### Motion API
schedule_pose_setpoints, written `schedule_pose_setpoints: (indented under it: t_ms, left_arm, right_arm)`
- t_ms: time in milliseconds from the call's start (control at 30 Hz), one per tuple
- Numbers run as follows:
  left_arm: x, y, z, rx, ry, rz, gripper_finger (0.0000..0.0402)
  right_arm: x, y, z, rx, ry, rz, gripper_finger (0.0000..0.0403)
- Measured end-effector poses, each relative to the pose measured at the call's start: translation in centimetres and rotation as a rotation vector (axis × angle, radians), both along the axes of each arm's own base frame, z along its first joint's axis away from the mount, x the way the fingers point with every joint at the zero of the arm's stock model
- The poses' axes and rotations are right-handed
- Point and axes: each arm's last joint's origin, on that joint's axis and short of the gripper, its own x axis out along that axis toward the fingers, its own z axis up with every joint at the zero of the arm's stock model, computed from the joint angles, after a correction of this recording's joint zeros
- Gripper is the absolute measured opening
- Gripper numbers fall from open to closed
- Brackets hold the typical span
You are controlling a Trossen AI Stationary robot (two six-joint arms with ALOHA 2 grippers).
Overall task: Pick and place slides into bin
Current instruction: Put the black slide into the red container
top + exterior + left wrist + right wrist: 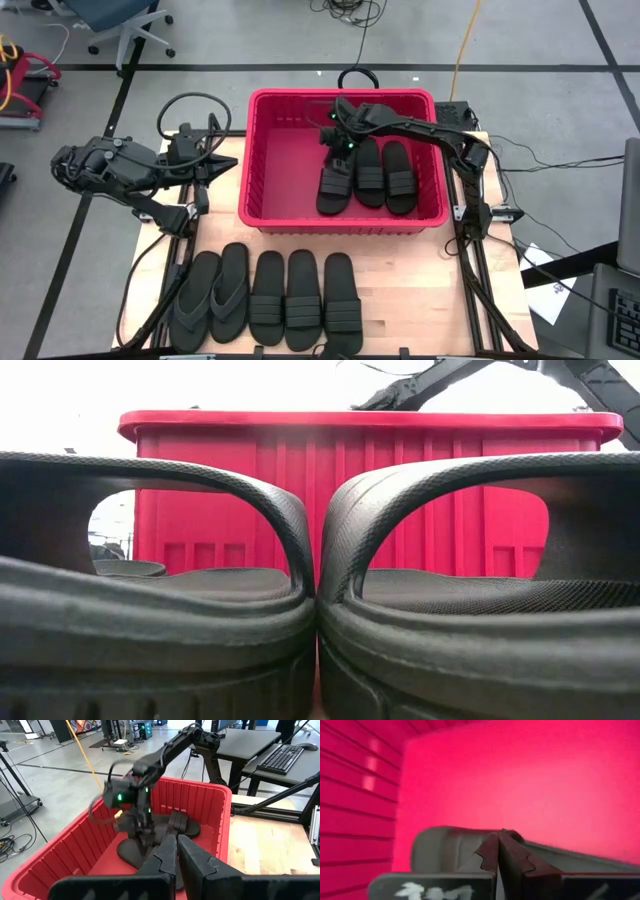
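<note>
The slides are split between two places: three lie inside the bin, toward its right half, and five remain in a row on the table in front of it: two thong-strap flip-flops at the left, then three band-strap slides side by side. Of the three in the bin, the leftmost slide sits at a slant, its far end under the right gripper, while the other two lie flat and parallel beside it.

The right gripper reaches into the bin from the right rear corner and is low over that slanted slide. In the right wrist view its fingers meet with the slide's edge right at their tips, so they appear to be pinching it, though the close view leaves this unsure. The left gripper waits outside the bin's left wall, fingers together and empty.

The main risk is that the slanted slide ends up leaning on its neighbour or the wall if let go crooked, crowding the space needed for five more. Lifting away too soon could also drag it along on a finger.
</note>
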Motion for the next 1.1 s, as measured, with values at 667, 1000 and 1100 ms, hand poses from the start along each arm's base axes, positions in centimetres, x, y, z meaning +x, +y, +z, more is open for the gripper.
schedule_pose_setpoints:
  t_ms: [667, 1000, 1100]
  left_arm:
    - [0.0, 0.0, -0.1, -0.028, -0.003, 0.013, 0.0019]
    - [-0.1, 0.0, -0.4, -0.013, 0.034, 0.003, 0.0019]
    - [-0.1, -0.1, -0.4, 0.009, 0.055, -0.063, 0.0019]
  right_arm:
    - [0.7, 0.3, -3.4, -0.003, 0.143, -0.004, 0.0000]
    - [0.1, 0.1, -0.7, -0.138, 0.100, -0.052, 0.0000]
    - [-0.7, 0.2, 1.9, -0.183, 0.033, -0.051, 0.0000]
